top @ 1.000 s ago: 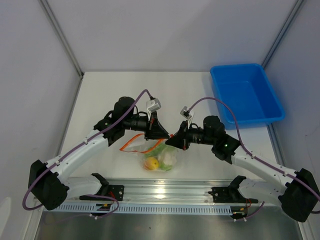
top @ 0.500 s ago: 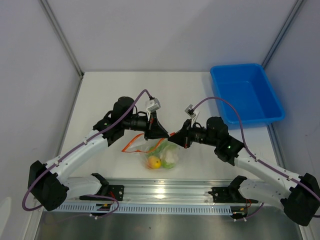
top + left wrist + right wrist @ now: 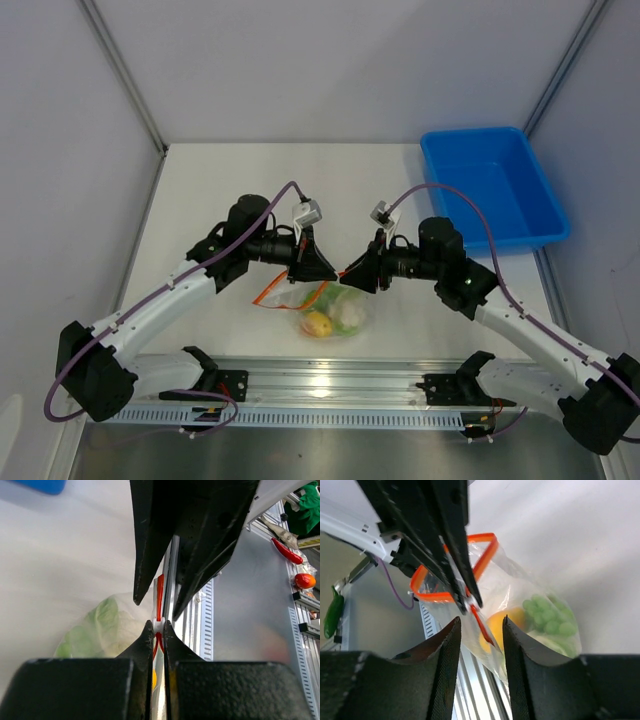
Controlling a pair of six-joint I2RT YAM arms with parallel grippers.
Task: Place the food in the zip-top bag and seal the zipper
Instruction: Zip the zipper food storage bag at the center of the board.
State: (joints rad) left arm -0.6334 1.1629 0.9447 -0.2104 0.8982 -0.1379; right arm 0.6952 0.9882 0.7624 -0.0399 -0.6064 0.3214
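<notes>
Right gripper [image 3: 481, 624]: drew back from zipper [image 3: 481, 537], fingers parted, empty. Left gripper [image 3: 158, 627]: pinched zipper. Food [image 3: 320, 323] within zip-top bag [image 3: 352, 300] visible: green grapes, a yellow fruit.

No text, label or number can be read anywhere — not on the bag [image 3: 345, 300], the blue tray [image 3: 500, 243] or the metal rail [image 3: 330, 382].

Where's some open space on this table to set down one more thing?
The near middle is crowded: left gripper and right gripper meet at the bag. Beyond them the table is bare from the left wall to the tray, and the tray is empty too.
</notes>
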